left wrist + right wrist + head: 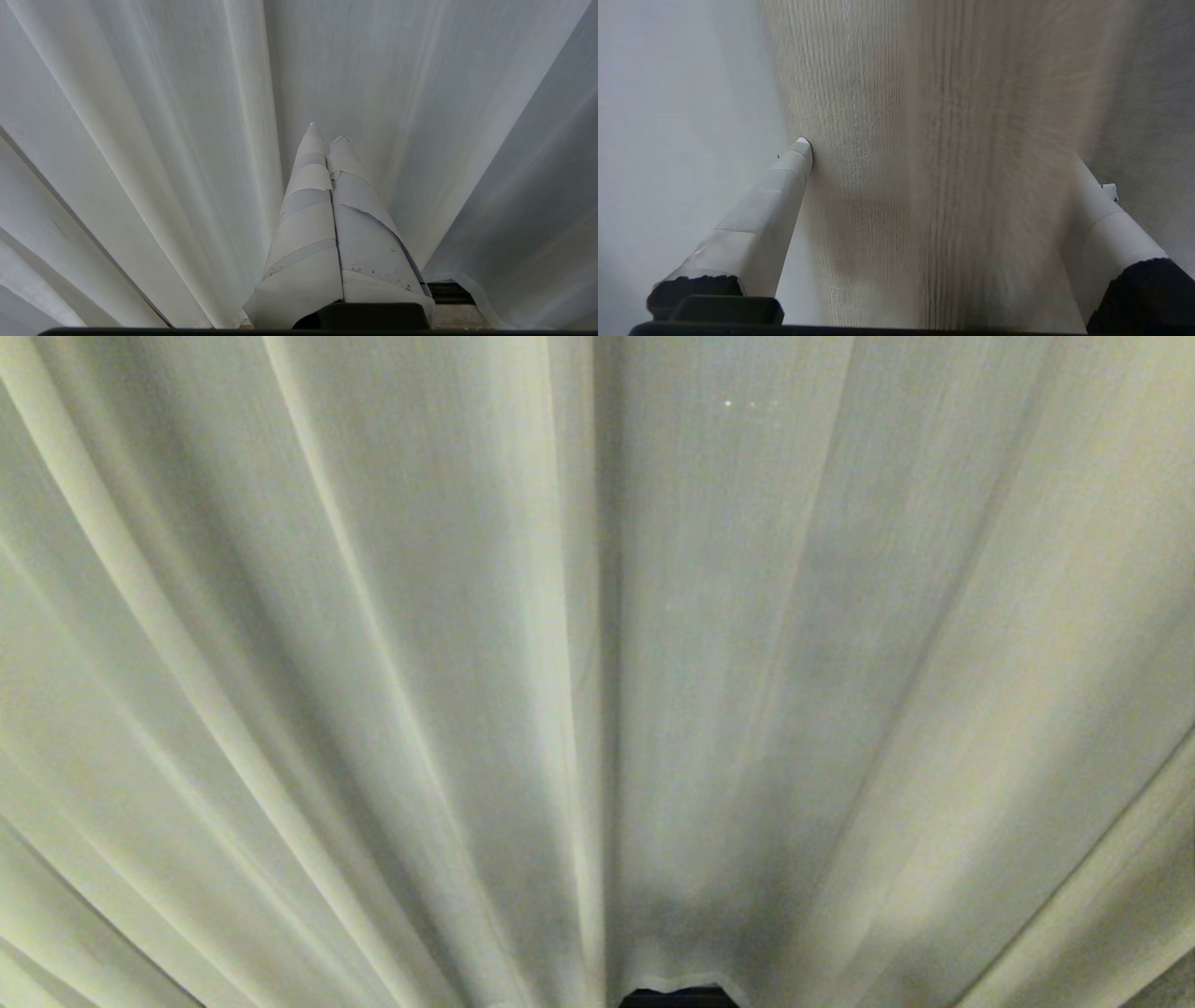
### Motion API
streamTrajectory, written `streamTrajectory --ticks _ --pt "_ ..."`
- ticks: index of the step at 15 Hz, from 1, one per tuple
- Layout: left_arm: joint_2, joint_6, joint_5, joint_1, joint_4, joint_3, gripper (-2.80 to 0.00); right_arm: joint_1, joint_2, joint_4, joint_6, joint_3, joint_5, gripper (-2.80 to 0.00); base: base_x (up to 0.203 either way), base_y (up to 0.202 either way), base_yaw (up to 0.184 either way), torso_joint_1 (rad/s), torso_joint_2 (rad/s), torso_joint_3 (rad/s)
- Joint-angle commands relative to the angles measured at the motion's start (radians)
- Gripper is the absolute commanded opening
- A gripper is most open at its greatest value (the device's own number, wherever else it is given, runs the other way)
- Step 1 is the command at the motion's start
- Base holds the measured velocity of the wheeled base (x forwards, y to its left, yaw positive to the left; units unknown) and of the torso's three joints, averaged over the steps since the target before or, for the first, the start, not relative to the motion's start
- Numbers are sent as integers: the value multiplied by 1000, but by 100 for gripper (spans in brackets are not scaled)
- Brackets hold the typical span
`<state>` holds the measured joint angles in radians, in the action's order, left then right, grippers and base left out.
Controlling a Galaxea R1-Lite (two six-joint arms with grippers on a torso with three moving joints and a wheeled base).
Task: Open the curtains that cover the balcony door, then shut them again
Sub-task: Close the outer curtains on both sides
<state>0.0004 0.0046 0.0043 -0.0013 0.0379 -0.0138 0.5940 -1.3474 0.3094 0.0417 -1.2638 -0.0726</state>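
The cream curtains hang shut and fill the head view; their two panels meet at a vertical seam. The balcony door is hidden behind them. Neither arm shows in the head view. My left gripper is shut with nothing in it, its white-taped fingers pressed together and pointing at the pleats low near the hem. My right gripper is open right against the curtain, with a fold of woven fabric bulging between its fingers. One fingertip touches the cloth.
A short dark strip shows under the hem at the seam. In the left wrist view a dark floor track and a bit of pale floor show below the hem.
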Motion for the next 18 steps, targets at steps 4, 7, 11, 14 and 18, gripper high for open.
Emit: streamTrajectory --ticks 4,7,11,14,18 --pt "0 0 0 0 0 0 -280 0 -82 22 7 -15 -1 0 0 0 0 0 0 0" --pt "0 0 0 0 0 0 -280 0 -79 54 53 -11 -1 -280 0 0 0 0 0 0" --pt "0 0 0 0 0 0 -280 0 -50 50 75 8 -2 -280 0 0 0 0 0 0" --pt "0 0 0 0 0 0 -280 0 8 45 82 60 -4 -280 0 0 0 0 0 0" --pt "0 0 0 0 0 0 -280 -6 121 39 83 174 -6 -280 0 0 0 0 0 0"
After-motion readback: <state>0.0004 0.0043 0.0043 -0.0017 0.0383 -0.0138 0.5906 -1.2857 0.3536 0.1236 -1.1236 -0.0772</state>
